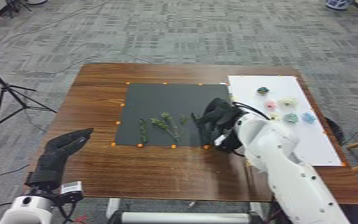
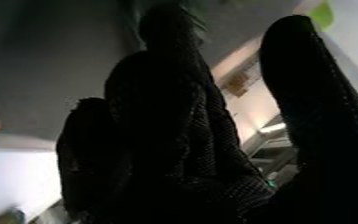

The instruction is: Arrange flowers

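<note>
A robot's right hand (image 1: 213,119) is poised at the right side of a dark sheet (image 1: 171,95) on a brown wooden tabletop (image 1: 104,172), where flowers and greenery are laid out for arranging. In the right wrist view, the hand is partly open, its fingers curled and its thumb set apart from them; a patch of bright green (image 2: 322,14) appears just beyond the thumb's tip.

On the dark sheet, a slender green stem (image 1: 143,131) lies to the left of a leafy, branching sprig (image 1: 167,126), with a smaller bit of greenery (image 1: 182,120) between the sprig and the right hand. To the right, a white sheet (image 1: 322,145) bears a dark green piece (image 1: 262,90) at its far end, with a pink flower (image 1: 270,105) and a cream flower (image 1: 287,101) side by side, nearer the robot, then a blue flower (image 1: 291,118) beside a paler blue one (image 1: 309,118). Small orange markers (image 1: 141,146) dot the sheets' edges. The left hand (image 1: 62,146) is open near the tabletop's left edge, fingers extended, apart from the dark sheet. A black tripod (image 1: 7,89) stands on the gray carpet (image 1: 171,30) at left.
</note>
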